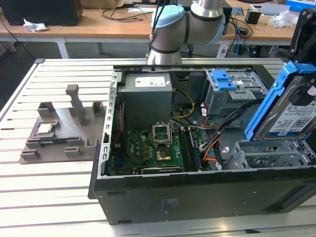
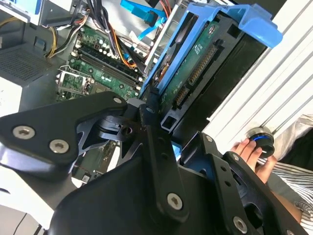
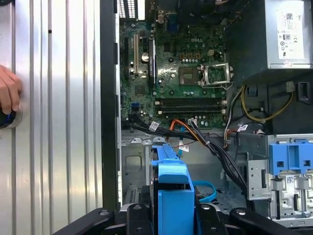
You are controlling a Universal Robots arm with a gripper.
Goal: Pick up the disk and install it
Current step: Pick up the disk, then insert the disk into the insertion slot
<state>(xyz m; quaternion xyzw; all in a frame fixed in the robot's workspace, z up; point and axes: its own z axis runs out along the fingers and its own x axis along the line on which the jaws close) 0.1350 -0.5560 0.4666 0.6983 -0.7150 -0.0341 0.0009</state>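
My pincer grips the disk above the open computer case.
My fingers are closed on its blue carrier frame. The disk hangs tilted over the drive cage at the exterior view's right end of the case. The motherboard lies toward that view's left, and the grey fixture sits well beyond it.

Work surface: a pale tabletop of long parallel slats with dark grooves between them, brightly lit. At 12 o'clock in the exterior view, a wooden desk runs behind the tabletop on white legs. On the desk: a black box at 11 o'clock, crumpled white paper just beside it, and loose cables nearer centre. The floor under the desk is dark.
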